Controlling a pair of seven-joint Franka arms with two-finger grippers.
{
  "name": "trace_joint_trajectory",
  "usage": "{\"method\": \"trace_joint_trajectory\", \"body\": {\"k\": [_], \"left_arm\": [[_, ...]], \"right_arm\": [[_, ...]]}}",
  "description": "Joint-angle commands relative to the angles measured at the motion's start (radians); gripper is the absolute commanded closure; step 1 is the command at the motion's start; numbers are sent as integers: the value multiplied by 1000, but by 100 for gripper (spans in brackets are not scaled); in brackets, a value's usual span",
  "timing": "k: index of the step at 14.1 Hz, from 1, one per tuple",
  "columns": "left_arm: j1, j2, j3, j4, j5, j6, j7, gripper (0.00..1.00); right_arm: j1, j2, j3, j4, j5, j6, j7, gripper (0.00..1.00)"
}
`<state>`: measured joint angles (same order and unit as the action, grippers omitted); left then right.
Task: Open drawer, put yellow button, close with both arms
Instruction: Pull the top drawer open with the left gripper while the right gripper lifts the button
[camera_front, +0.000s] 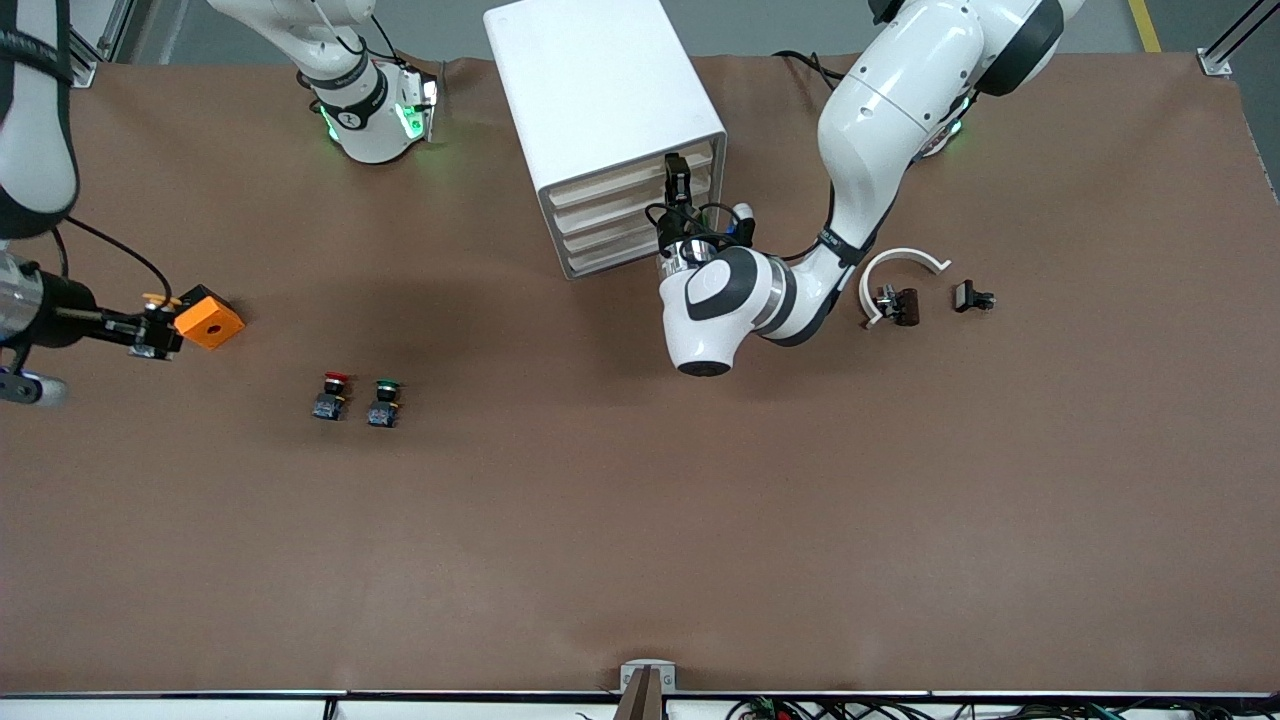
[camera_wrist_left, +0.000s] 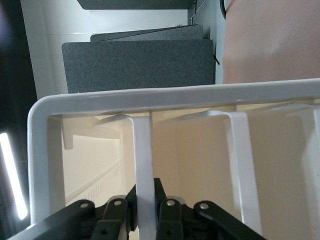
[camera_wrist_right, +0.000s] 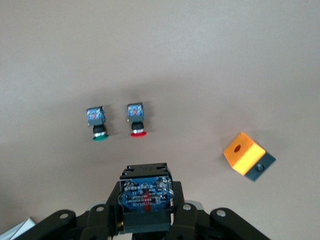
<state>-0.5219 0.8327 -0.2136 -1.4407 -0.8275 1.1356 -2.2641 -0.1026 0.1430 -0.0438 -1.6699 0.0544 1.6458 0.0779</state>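
Four shut drawers in white cabinet, contents unseen.

The brown matte table cover is lit evenly from overhead; soft shadows are cast beneath the arms. Mild glare is seen on the boxy white cabinet. In the left wrist view, a bright light strip is overexposed. Close fingers are slightly blurred.
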Motion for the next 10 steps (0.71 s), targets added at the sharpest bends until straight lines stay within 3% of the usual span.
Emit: {"method": "trace_joint_trajectory", "body": {"k": [1,5,10], "left_arm": [[8,6,10,19,-10,-14,1,97],[40,9,26,34,-15,-16,3,97],[94,20,26,39,-15,-8,1,97]], "right_arm": [[12,-49,-1,-14,4,-56,60,100],[40,-46,-1,-17,7,-37,94,100],[165,-68,-1,-17,7,-49,346,100]]}}
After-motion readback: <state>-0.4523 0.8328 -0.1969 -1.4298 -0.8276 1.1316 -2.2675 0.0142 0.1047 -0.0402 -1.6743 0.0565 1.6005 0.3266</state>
